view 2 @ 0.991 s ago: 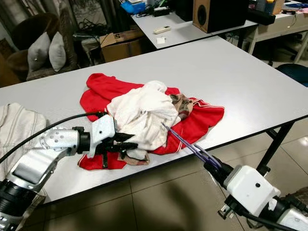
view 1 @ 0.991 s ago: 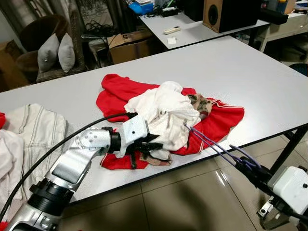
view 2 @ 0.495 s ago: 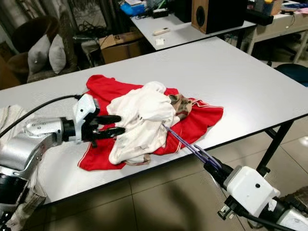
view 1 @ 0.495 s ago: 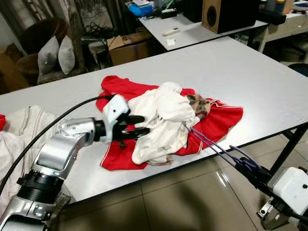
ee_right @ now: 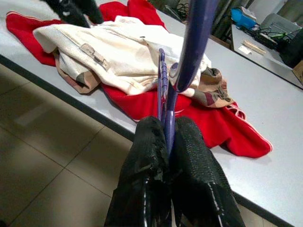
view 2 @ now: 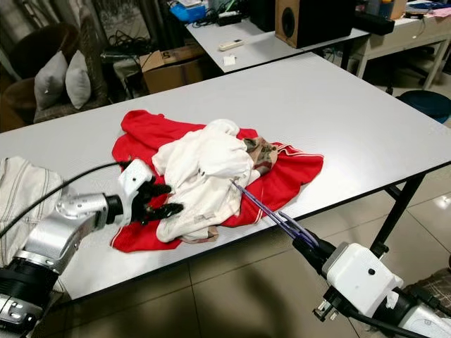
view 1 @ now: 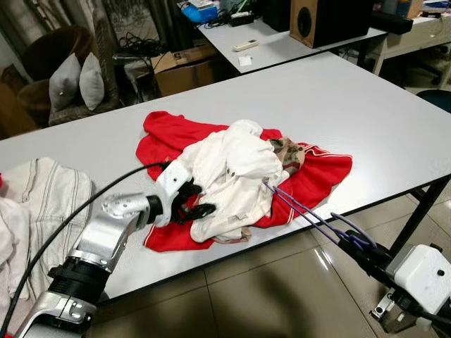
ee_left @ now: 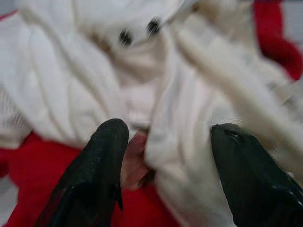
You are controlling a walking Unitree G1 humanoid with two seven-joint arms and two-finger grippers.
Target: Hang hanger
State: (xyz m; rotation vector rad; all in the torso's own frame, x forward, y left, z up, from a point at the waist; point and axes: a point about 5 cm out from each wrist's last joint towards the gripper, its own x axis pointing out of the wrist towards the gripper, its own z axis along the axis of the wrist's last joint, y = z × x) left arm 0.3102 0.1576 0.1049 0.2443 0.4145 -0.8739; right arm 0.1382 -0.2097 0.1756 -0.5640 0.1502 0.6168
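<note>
A purple hanger [view 1: 310, 215] runs from my right gripper [view 1: 361, 252] up to the clothes pile, its tip poked into the white garment [view 1: 232, 172]. The right gripper is shut on the hanger's end, seen close up in the right wrist view [ee_right: 166, 142]. The white garment lies crumpled on a red shirt [view 1: 317, 176] on the grey table [view 1: 338, 98]. My left gripper [view 1: 196, 204] is open at the white garment's left edge, its black fingers [ee_left: 102, 156] on either side of a white fold over red cloth.
A pale striped garment [view 1: 42, 197] lies at the table's left end. Behind stand a second table [view 1: 282, 42] with a speaker [view 1: 331, 17], a cardboard box [view 1: 183, 67] and a chair with grey cushions [view 1: 70, 81]. Tiled floor lies below the table's near edge.
My left gripper has dropped lower and come back to the white garment's near left edge. The right gripper and hanger have stayed put. The camera has shifted slightly.
</note>
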